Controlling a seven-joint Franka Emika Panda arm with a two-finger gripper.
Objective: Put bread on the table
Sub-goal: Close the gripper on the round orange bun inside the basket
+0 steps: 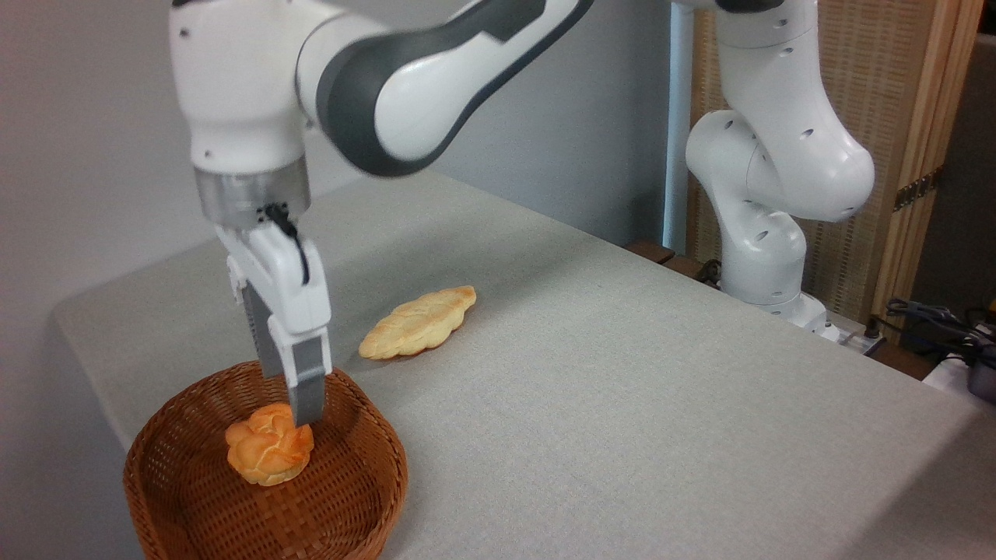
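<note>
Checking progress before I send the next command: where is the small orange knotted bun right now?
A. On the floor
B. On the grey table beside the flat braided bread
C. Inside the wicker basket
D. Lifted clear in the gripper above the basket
C: the bun rests on the floor of the wicker basket, with the gripper lowered to its top edge; only the braided bread lies on the table.

The bread (269,453) lies in the basket (366,498), on the table (622,389).
</note>
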